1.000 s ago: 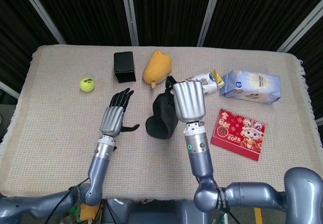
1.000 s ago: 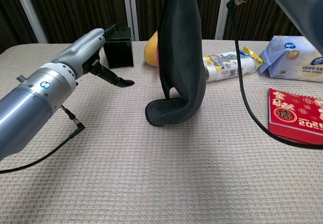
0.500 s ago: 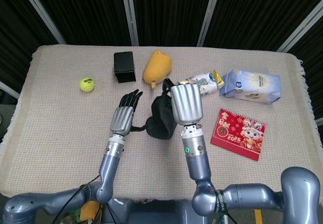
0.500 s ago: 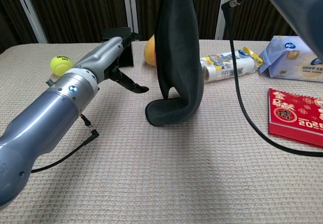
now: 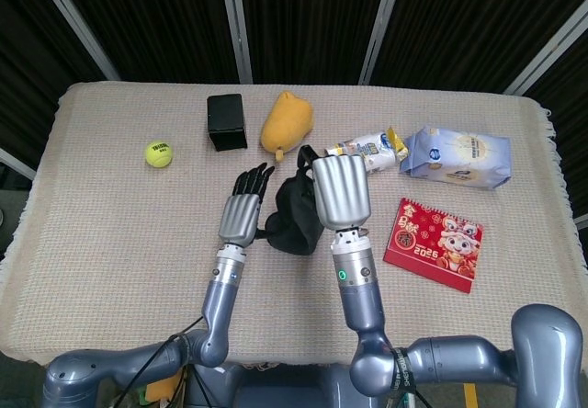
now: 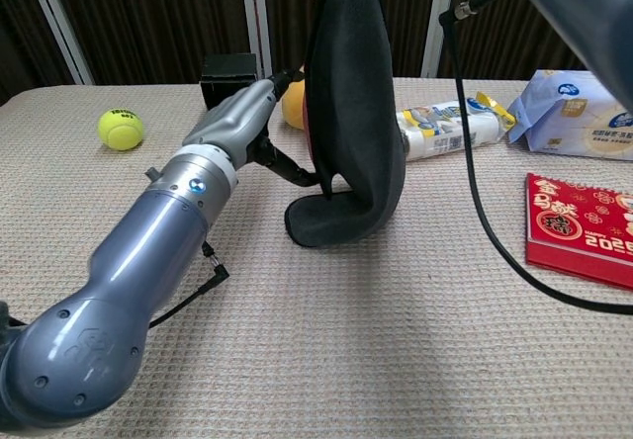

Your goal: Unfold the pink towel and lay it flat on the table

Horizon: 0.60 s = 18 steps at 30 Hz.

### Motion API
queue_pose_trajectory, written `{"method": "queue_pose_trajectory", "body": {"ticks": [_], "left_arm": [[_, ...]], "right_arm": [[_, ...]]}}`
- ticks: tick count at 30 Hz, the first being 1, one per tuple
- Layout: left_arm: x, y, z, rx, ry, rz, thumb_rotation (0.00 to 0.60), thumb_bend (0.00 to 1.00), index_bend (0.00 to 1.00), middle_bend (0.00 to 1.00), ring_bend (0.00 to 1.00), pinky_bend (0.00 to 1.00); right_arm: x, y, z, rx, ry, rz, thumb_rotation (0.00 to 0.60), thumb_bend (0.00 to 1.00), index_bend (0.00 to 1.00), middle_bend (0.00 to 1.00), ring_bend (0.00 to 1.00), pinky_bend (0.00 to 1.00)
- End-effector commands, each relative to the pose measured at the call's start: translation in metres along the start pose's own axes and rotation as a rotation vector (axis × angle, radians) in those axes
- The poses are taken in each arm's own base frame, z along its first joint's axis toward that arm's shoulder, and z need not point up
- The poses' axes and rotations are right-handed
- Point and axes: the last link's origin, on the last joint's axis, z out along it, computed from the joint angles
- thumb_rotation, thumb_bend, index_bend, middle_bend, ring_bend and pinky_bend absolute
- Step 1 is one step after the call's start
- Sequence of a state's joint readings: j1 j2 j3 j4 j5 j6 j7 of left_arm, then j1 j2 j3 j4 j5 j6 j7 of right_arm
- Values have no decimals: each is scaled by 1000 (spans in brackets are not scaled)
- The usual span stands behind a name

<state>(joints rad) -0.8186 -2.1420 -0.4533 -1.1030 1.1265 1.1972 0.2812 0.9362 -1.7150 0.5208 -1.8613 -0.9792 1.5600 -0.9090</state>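
Note:
The towel (image 5: pixel 292 215) shows its dark outer side, with a thin pink edge visible in the chest view. It hangs upright in the middle of the table, and its folded lower end (image 6: pixel 341 223) rests on the tablecloth. My right hand (image 5: pixel 342 187) grips the towel's top from above; the gripped part is hidden behind the hand. My left hand (image 5: pixel 246 208) is just left of the towel with its fingers stretched out and apart. In the chest view the left hand (image 6: pixel 255 123) has its thumb (image 6: pixel 297 172) reaching the towel's (image 6: pixel 356 113) lower left edge.
A tennis ball (image 5: pixel 158 153) lies far left, with a black box (image 5: pixel 226 121) and a yellow plush (image 5: pixel 286 123) behind the towel. On the right are a snack packet (image 5: pixel 372 151), a blue-white pack (image 5: pixel 457 158) and a red calendar (image 5: pixel 434 244). A black cable (image 6: pixel 475 162) hangs right of the towel.
My left hand has moved right, from open table to the towel's left edge, where its thumb now reaches the cloth. The right hand and the hanging towel have barely shifted.

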Motion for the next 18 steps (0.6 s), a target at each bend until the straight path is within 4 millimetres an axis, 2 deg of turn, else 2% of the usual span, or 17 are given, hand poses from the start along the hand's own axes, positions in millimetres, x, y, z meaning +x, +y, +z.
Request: {"method": "queue_pose_trajectory", "body": {"ticks": [1,10,18], "left_arm": [[-5,5,1,-9,-5,3,600,82,0,0,0,0],[-14,14,6,-6,15,2,600,88,0,0,0,0],[-10,7,15,10,54,17,600,164,0,0,0,0]], "right_arm": [[0,0,0,1,-1,0,600,587,698,900,976,871],[2,-1,-3,11,-5,1,600,588,698,900,976,871],[1,0,-5,18,-12,-13,600,588,698,900,976,871]]}}
